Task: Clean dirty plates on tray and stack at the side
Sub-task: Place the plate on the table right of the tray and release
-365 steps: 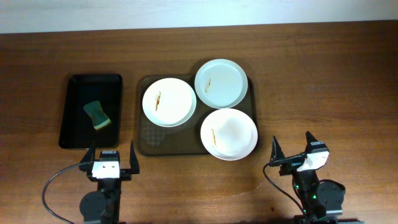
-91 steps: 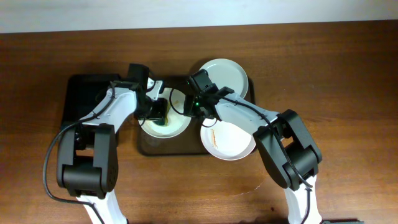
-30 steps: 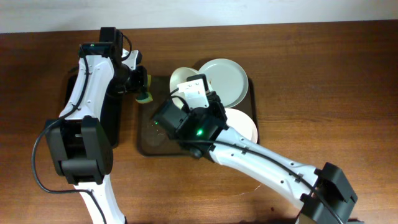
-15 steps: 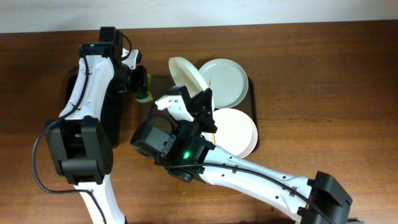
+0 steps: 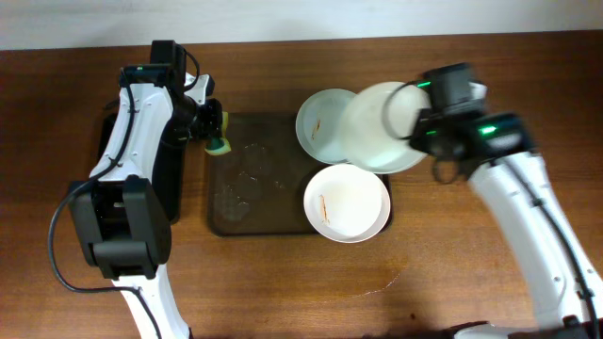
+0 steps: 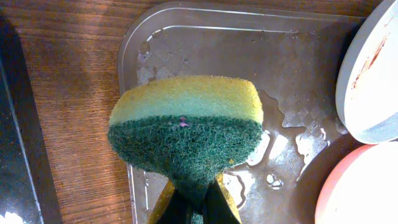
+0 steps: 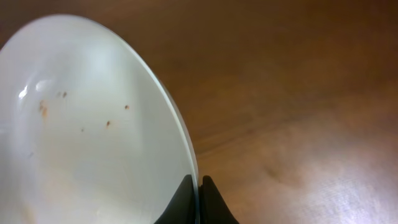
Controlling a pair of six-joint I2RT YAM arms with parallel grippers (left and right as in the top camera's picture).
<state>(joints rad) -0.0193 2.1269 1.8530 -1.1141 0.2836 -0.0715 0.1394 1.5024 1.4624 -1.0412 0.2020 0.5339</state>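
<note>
My right gripper is shut on the rim of a white plate that carries a few small brown specks. In the overhead view this plate hangs tilted over the right end of the brown tray, and it covers part of a streaked plate at the tray's back. A second streaked plate lies at the tray's front right. My left gripper is shut on a yellow-and-green sponge, held above the tray's wet back-left corner.
A black tray lies left of the brown one, mostly under my left arm. Water drops cover the brown tray's bare left half. Bare wooden table spreads to the right of the tray.
My right arm has swung from the tray's left-middle over to the right, carrying the plate with it. The left arm has brought the sponge over from the black tray.
</note>
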